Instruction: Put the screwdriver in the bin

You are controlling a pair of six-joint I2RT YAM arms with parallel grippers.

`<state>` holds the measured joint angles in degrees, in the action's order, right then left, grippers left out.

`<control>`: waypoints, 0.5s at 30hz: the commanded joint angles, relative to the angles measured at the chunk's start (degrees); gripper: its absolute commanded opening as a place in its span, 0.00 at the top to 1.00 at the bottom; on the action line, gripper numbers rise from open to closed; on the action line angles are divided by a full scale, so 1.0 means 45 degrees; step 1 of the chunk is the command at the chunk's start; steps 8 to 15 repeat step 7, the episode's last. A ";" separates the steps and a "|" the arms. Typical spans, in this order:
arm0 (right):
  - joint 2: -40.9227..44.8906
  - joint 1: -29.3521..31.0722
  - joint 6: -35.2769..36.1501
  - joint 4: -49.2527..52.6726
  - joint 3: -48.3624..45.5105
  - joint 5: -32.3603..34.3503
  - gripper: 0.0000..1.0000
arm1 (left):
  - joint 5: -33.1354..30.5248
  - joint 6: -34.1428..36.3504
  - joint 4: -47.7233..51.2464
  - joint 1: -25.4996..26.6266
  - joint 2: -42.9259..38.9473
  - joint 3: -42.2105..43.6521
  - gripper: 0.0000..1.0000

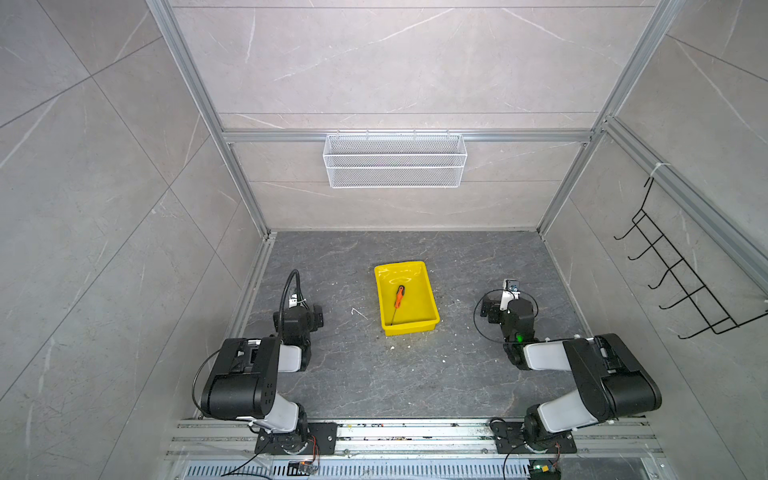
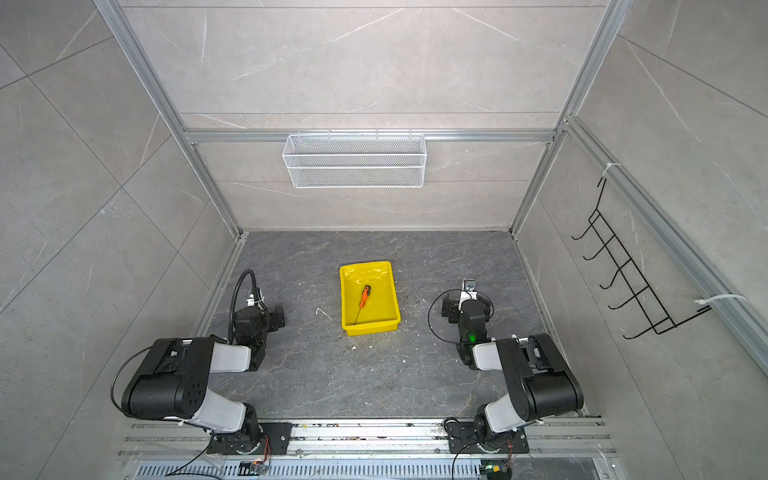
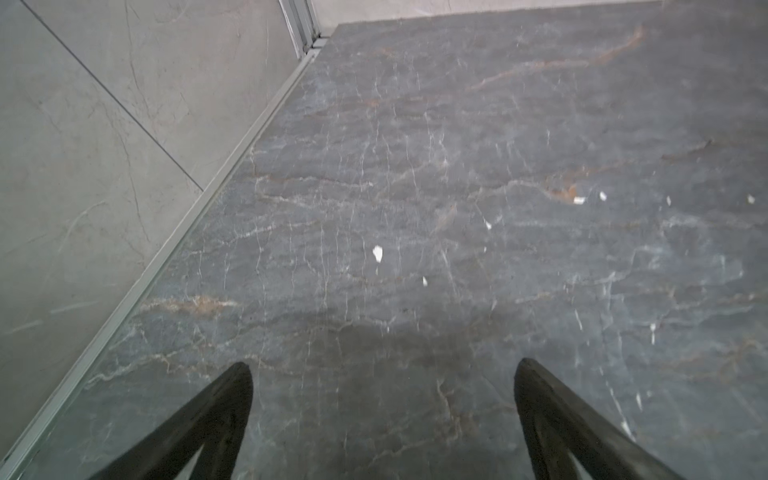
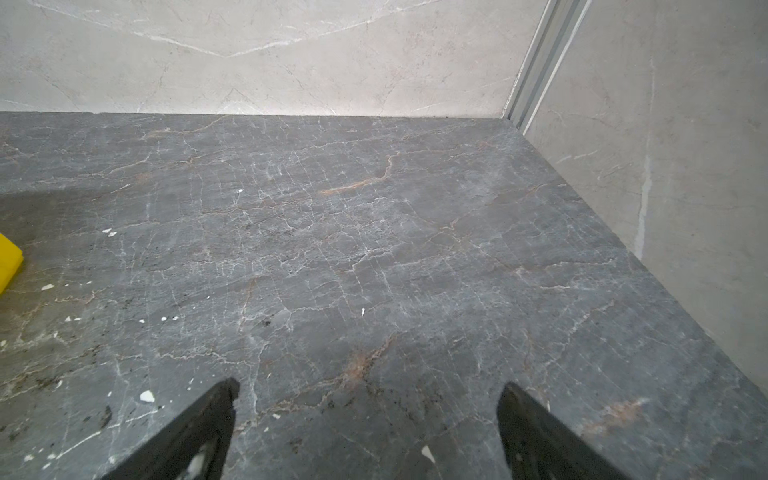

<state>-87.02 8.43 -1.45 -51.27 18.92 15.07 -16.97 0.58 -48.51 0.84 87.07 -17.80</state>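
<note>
In the bin (image 1: 409, 330): screwdriver (image 1: 399, 296), lying flat on the yellow floor, about midway between the two sets of jaws and well apart from both.
Same in both top views: screwdriver (image 2: 365, 296) inside the bin (image 2: 370, 328), touching no jaws.
Screwdriver ends: fat orange handle near the middle of the bin; thin silver tip close to one end wall, a bit more toward the left jaws' side.
Left jaws: spread wide, nothing between them, over bare tabletop (image 3: 415, 187), off to one side of the bin.
Right jaws: spread wide too, holding nothing; only a yellow corner of the bin (image 4: 8, 262) in their wrist view, well apart from them.
Weight: likely light, easy for one set of jaws.
Feel: likely hard and stiff, no bending, not easy to break.
Slip: round handle, likely to roll; shiny bin floor, likely slippery; thin metal part, likely to slide out of a pinch.
Best place to grab: across the middle of the orange handle, one jaw on each side, not on the thin metal part.
Job: looks done already, with no grab needed now.
</note>
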 commanded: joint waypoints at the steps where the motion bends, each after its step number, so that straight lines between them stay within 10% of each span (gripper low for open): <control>1: -0.0056 -0.0063 0.0070 0.0023 0.0327 -0.0220 0.01 | 0.0454 -0.0322 -0.0673 -0.0109 -0.0142 -0.0372 0.00; 15: -0.0027 -0.0056 0.0089 -0.0069 0.0262 -0.0224 0.01 | 0.0474 -0.0325 -0.0649 -0.0109 -0.0170 -0.0380 0.00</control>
